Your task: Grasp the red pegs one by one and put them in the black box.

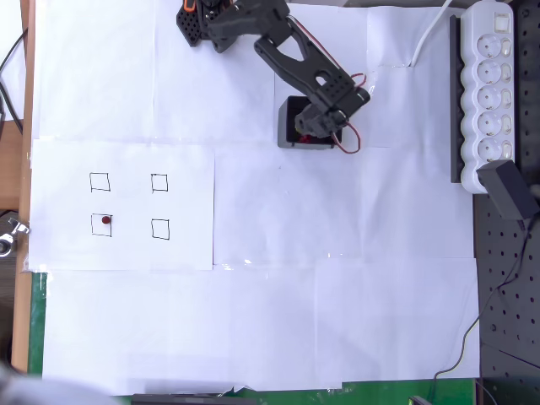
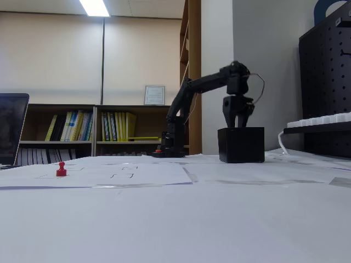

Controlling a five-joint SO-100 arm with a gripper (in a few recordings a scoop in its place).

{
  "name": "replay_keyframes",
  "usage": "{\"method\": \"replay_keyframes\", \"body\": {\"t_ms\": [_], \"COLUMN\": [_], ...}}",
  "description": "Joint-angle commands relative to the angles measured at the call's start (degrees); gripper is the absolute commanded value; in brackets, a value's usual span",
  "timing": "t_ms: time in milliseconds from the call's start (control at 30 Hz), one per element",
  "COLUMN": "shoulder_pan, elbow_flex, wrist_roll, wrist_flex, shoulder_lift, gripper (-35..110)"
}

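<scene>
1. At the left of the overhead view, one red peg (image 1: 105,220) stands inside the lower-left of four drawn squares (image 1: 159,182) on a paper sheet; the fixed view shows it upright on the white tabletop (image 2: 230,219).
2. Well to the right, the black box (image 1: 287,126) sits near the arm's base.
3. The pincer (image 2: 237,124) hangs directly above the box, fingers parted, pointing down; whether anything is between them cannot be told.
</scene>
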Motion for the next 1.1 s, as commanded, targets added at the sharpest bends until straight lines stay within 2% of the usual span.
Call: {"method": "replay_keyframes", "body": {"t_ms": [0, 233, 433, 567, 667, 767, 833, 933, 1067], "shoulder_pan": [-1.67, -1.76, 4.13, 11.87, 23.73, 40.87, 51.24, 61.7, 68.29], "elbow_flex": [2.72, 5.27, 15.03, 2.29, -23.03, -50.98, -62.4, -70.66, -74.79], "wrist_roll": [-0.44, -1.23, -0.79, 6.06, 12.57, 25.14, 31.2, 39.73, 37.88], "wrist_flex": [0.62, 0.62, 0.62, -0.7, -12.83, -36.65, -51.86, -64.16, -84.99], "shoulder_lift": [-0.09, -4.92, -21.09, -34.98, -45.7, -55.11, -55.9, -52.65, -42.54], "gripper": [10, 14, 14, 14, 13, 13, 13, 13, 14]}}
